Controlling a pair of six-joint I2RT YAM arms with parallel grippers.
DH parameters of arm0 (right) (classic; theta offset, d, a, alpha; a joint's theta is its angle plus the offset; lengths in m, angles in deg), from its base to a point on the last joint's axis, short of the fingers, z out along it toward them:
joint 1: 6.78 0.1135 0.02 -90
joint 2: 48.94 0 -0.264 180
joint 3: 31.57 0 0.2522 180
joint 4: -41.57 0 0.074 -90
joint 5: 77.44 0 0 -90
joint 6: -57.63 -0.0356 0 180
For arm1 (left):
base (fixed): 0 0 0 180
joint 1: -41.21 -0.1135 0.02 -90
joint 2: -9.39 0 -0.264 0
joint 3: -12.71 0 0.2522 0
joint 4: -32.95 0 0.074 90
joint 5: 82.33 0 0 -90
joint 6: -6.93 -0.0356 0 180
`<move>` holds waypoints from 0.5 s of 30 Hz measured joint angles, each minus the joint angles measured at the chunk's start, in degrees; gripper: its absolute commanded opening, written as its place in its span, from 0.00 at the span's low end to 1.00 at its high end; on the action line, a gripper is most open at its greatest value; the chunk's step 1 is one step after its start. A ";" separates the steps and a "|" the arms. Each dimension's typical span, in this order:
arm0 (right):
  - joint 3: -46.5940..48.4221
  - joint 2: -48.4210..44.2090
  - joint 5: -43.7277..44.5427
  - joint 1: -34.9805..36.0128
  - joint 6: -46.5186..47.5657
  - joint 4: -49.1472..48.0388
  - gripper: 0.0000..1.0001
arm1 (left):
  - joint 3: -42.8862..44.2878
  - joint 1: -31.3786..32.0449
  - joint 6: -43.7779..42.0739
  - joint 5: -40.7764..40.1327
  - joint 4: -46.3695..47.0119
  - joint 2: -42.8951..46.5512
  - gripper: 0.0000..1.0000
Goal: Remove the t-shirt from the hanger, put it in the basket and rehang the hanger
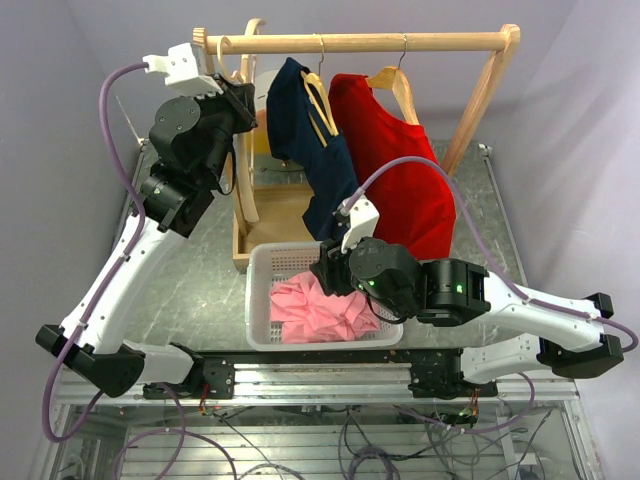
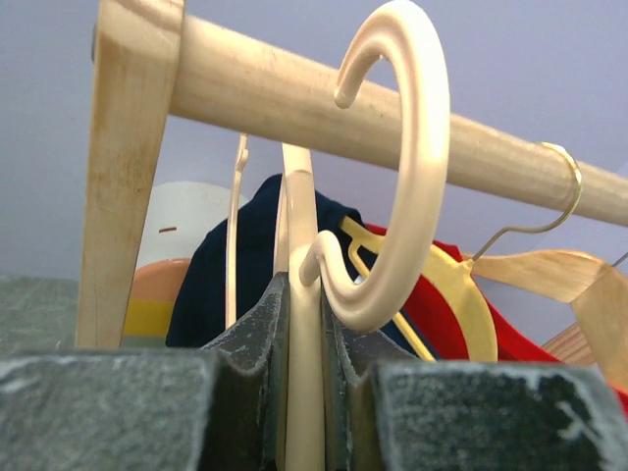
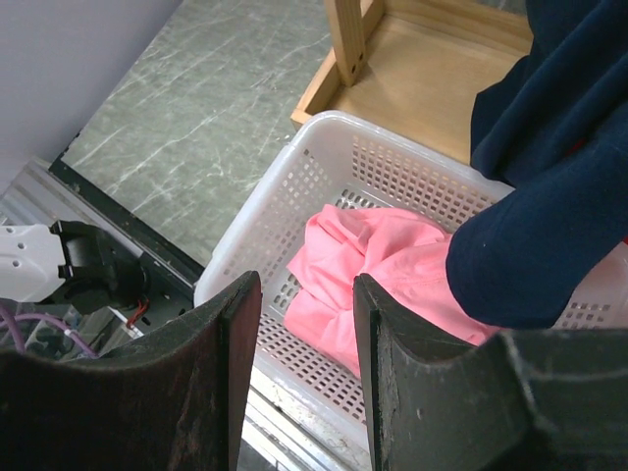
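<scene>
Currently the left gripper is reaching up at the left end of the wooden rail and is clamping its fingers on the neck of a bare cream plastic hanger, whose hook is curling in front of the rail. Further along the rail a navy t-shirt is hanging on a yellow hanger. A red t-shirt is hanging just beside it on a wooden hanger. The pink t-shirt is lying crumpled in the white mesh basket (off any hanger). That basket is sitting on the marbled grey table in front of the rack's wooden base. The right gripper is hovering above the basket with its fingers spread apart and nothing between them. In the right wrist view the navy t-shirt's lower edge is dangling just beside the right-hand finger and is overlapping part of the pink cloth.
</scene>
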 measured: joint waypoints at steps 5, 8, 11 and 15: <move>-0.07 -0.02 -0.07 0.00 0.13 -0.79 0.42 | 0.55 0.00 -0.66 -1.01 2.45 -0.44 0.07; -0.33 -0.02 -0.22 0.00 0.42 -1.62 0.43 | 2.12 0.00 -1.16 -1.79 3.30 -1.99 0.07; -0.33 -0.02 -0.33 0.00 0.87 -2.12 0.43 | 3.02 0.00 -1.75 -2.64 3.30 -3.26 0.07; -0.33 -0.02 -0.52 0.00 1.33 -3.02 0.42 | 5.22 0.00 -2.54 -3.93 3.15 -5.64 0.07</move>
